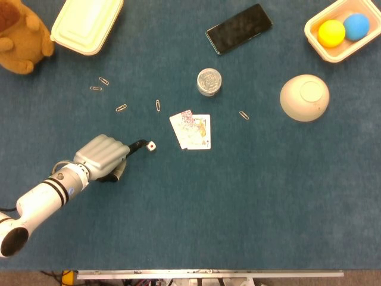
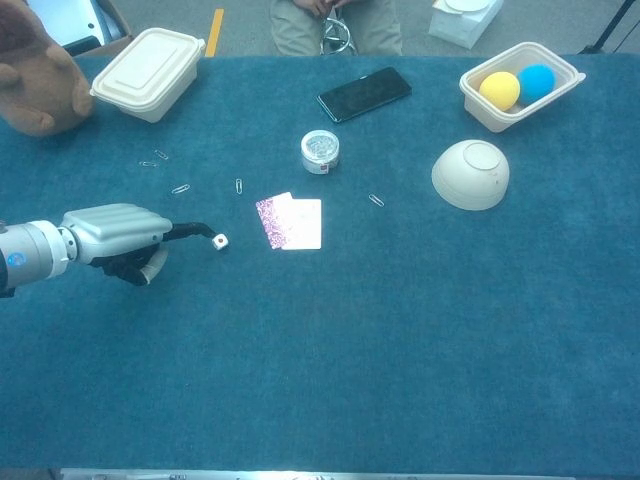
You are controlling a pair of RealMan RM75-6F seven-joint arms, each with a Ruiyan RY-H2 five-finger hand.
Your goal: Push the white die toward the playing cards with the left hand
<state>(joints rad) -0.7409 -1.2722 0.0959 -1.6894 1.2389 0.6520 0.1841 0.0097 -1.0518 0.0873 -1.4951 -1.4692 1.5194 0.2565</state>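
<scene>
Fingertip of left robot hand (image 1: pixel 102 157) hides die (image 1: pixel 152 145) contact.

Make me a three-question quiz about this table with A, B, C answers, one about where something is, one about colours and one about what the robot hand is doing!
1. Where is the white die?
A. inside the tray
B. on the phone
C. on the cloth, left of the playing cards

2. What colours are the balls in the tray?
A. yellow and blue
B. red and green
C. both white

3. What is the left hand doing?
A. gripping the bowl
B. reaching one dark finger to the die
C. lifting a card

Answers:
1 C, the die lies between hand and cards.
2 A, one yellow ball and one blue ball.
3 B, the fingertip is at the die's side.
</scene>
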